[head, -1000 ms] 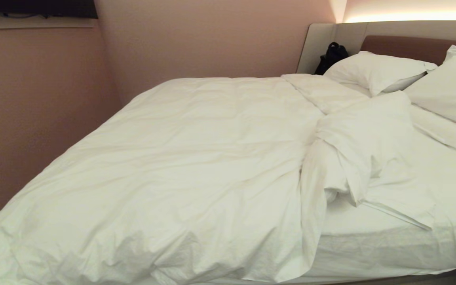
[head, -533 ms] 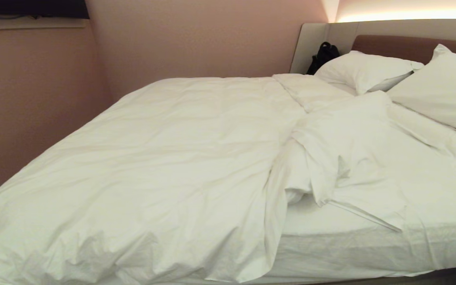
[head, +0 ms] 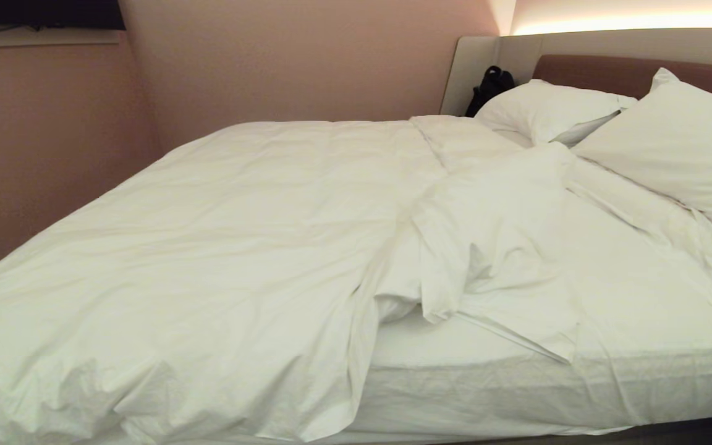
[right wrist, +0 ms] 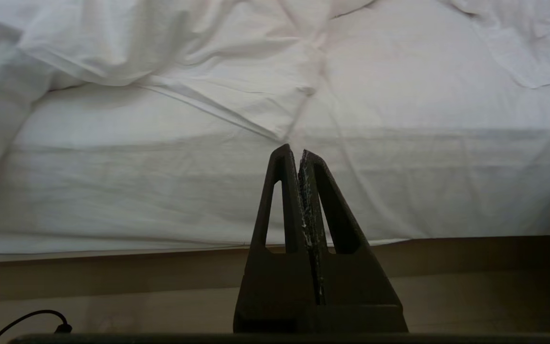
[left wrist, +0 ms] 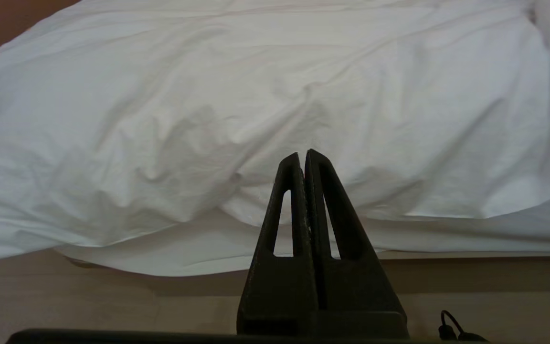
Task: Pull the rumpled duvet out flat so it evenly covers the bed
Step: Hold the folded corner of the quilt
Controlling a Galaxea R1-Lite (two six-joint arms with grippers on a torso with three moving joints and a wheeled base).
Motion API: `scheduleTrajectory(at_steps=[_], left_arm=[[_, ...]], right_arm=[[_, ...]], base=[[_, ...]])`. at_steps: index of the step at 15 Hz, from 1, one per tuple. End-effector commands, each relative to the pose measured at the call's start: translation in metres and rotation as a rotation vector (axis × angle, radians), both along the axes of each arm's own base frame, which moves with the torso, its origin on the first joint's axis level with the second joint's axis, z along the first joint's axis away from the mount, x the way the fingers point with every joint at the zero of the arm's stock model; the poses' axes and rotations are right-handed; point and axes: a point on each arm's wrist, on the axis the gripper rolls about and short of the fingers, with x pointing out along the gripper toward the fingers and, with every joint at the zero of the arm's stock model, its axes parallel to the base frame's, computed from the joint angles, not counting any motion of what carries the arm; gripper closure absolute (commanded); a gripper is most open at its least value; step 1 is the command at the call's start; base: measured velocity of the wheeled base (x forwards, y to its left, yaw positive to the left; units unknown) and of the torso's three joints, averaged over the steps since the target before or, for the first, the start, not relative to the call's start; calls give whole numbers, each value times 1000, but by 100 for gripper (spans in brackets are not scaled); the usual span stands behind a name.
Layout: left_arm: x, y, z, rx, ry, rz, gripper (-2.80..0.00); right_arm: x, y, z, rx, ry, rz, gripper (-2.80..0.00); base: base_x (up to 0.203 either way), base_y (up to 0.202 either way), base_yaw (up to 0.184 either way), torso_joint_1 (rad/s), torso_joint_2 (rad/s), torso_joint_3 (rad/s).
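The white duvet [head: 226, 247] lies over the left and middle of the bed [head: 517, 395]. Its right part is bunched and folded back in a heap [head: 486, 247], baring the white sheet near the front right. Neither arm shows in the head view. In the left wrist view my left gripper [left wrist: 302, 154] is shut and empty, held short of the duvet's overhanging edge [left wrist: 208, 191]. The right wrist view has my right gripper [right wrist: 294, 150] shut and empty too, facing the bare mattress side [right wrist: 160, 191] below the duvet's folded corner [right wrist: 237, 105].
Two white pillows [head: 547, 108] [head: 683, 142] lean on the brown and grey headboard [head: 584, 68]. A black bag [head: 486, 86] sits in the far corner. A pink wall [head: 41, 148] runs along the bed's left side. Wooden floor [left wrist: 89, 306] lies before the bed base.
The whole head view has shifted leftward, so the camera has moved to the right along the bed. The duvet, pillows and bag have not changed place on the bed.
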Motion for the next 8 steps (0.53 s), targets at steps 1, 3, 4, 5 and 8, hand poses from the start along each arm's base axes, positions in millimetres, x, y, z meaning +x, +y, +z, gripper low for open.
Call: scheduleTrajectory(at_steps=[1, 3, 4, 5, 8], left_arm=[[0, 0, 0, 0, 0, 0, 0], [0, 0, 0, 0, 0, 0, 0], [0, 0, 0, 0, 0, 0, 0], [0, 0, 0, 0, 0, 0, 0], [0, 0, 0, 0, 0, 0, 0]], right_arm=[[0, 0, 0, 0, 1, 1, 0], [0, 0, 0, 0, 1, 1, 0], [0, 0, 0, 0, 1, 1, 0], [0, 0, 0, 0, 1, 1, 0], [0, 0, 0, 0, 1, 1, 0]], base=[[0, -194, 1, 2, 2, 2], [0, -196, 1, 5, 3, 4], [0, -195, 1, 7, 2, -2], [0, -194, -2, -2, -2, 7], [0, -178, 1, 1, 2, 4]])
